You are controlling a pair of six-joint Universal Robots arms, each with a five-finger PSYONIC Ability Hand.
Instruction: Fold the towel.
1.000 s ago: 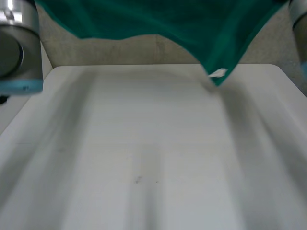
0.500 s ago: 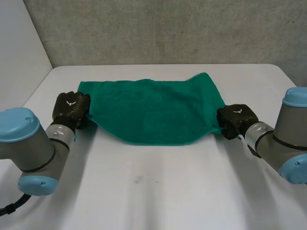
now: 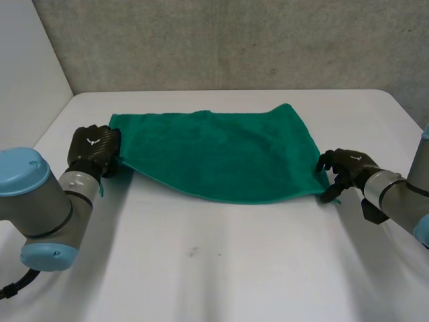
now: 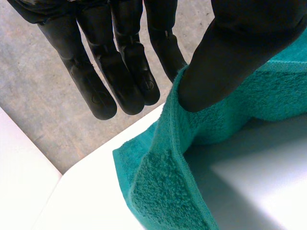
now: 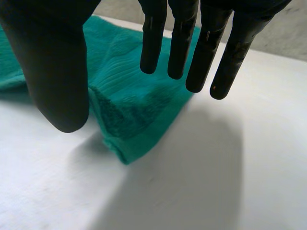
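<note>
One white counter (image 3: 228, 268), its near half bare. Two black hands:
- left hand (image 3: 94, 151), thumb (image 4: 230, 52) and fingers pinched on the towel's left edge
- right hand (image 3: 345, 171), fingers spread beside the near right corner, holding nothing

One green towel (image 3: 221, 157), spread across the counter's far half.

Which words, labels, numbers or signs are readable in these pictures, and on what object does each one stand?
No words or numbers can be read.
Back of the left hand: a small white emblem, a sign and not letters.
Green towel: plain, no print on the side seen.
</note>
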